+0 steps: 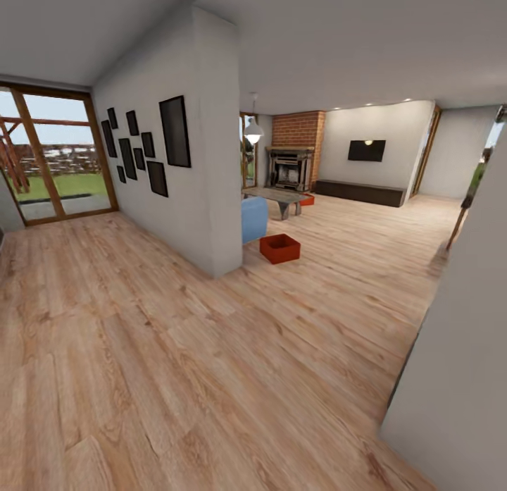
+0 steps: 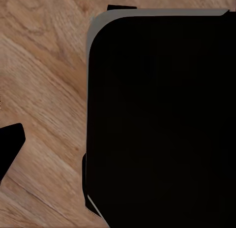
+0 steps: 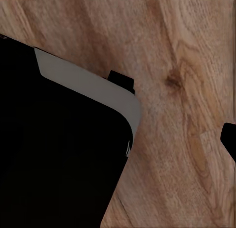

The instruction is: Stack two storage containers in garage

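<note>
Ahead and slightly right of centre in the head view, well away across the wood floor [image 1: 211, 378]: near bin [image 1: 279, 248], orange-red, open-topped, resting on the planks just past the white wall end [image 1: 211, 160] and just beside the blue sofa [image 1: 254, 219]; long axis running roughly across the view, turned a little. Second bin [image 1: 307, 199] farther back, partly hidden beside the grey low table [image 1: 278, 196], before the brick fireplace [image 1: 292, 163]. Neither arm clearly the nearer; both bins well out of reach, so a drive forward probably comes first. Both wrist views aimed down at planks past a dark body with a grey edge; finger state of either gripper impossible to tell. Glass doors [image 1: 53, 156] on the left, picture frames [image 1: 144, 146] on the wall. Garage not reached yet
</note>
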Controlling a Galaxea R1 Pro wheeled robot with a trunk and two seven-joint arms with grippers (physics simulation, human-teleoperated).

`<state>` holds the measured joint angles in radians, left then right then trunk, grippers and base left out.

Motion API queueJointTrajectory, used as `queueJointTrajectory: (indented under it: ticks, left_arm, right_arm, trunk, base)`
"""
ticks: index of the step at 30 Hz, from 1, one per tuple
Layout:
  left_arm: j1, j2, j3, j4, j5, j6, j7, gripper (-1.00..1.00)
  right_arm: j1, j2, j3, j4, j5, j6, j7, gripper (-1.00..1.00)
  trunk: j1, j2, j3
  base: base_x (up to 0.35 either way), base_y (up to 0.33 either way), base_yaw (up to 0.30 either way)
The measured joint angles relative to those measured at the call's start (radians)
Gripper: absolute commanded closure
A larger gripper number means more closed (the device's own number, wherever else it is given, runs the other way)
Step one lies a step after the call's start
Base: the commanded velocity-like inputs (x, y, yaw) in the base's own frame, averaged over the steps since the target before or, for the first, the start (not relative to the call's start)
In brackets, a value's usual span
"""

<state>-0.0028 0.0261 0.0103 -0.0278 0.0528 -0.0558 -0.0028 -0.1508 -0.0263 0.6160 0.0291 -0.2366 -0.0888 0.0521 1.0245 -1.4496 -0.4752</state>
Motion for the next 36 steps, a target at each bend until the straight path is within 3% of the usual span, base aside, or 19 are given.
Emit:
queueJointTrajectory:
  ticks: [36]
  left_arm:
    - [0.0,-0.001,-0.001,0.0,0.0,-0.001,0.0,-1.0]
  right_arm:
    - [0.0,0.0,0.0,0.0,0.0,0.0,0.001,-1.0]
  trunk:
    - [0.0,0.0,0.0]
  base:
    - [0.322,0.0,0.003]
